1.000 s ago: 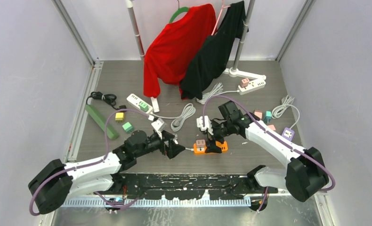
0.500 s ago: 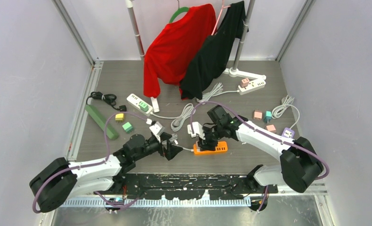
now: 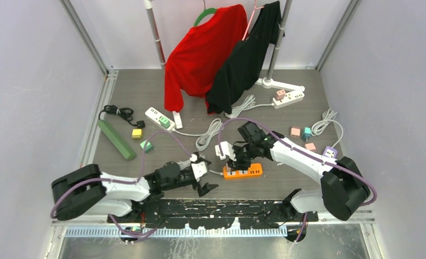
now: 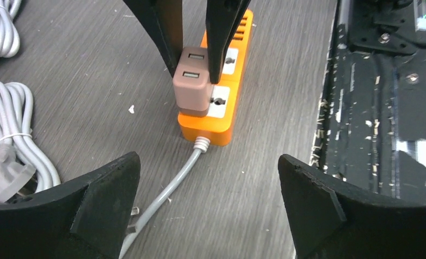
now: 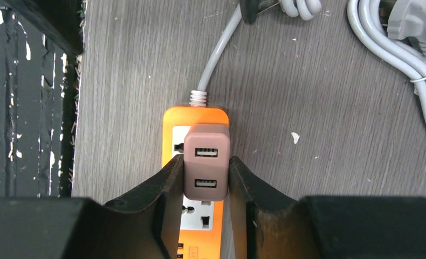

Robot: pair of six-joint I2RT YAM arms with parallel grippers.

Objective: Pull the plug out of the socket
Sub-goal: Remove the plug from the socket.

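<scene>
A dusty-pink USB plug [image 5: 206,162] stands in the end socket of an orange power strip [image 5: 173,121], which lies near the table's front edge [image 3: 251,172]. My right gripper [image 5: 205,160] is shut on the plug, one finger pressed on each side. From the left wrist view the plug [image 4: 192,81] sits upright on the strip [image 4: 205,132] between those dark fingers [image 4: 165,27]. My left gripper [image 4: 208,162] is open and holds nothing. It hovers over the strip's grey cable [image 4: 173,183], a little short of the strip's end, left of the strip [image 3: 204,179] in the top view.
Coiled white cables [image 3: 210,134] lie just behind the strip. Two white power strips [image 3: 159,116] [image 3: 288,97], a green bar [image 3: 115,138] and small coloured adapters [image 3: 302,132] are spread further back. Red and black garments [image 3: 205,48] hang at the rear. The black base rail [image 3: 211,208] borders the near edge.
My right gripper moved down over the strip's end and closed on the plug. The left arm swung down toward the near edge and stayed open.
</scene>
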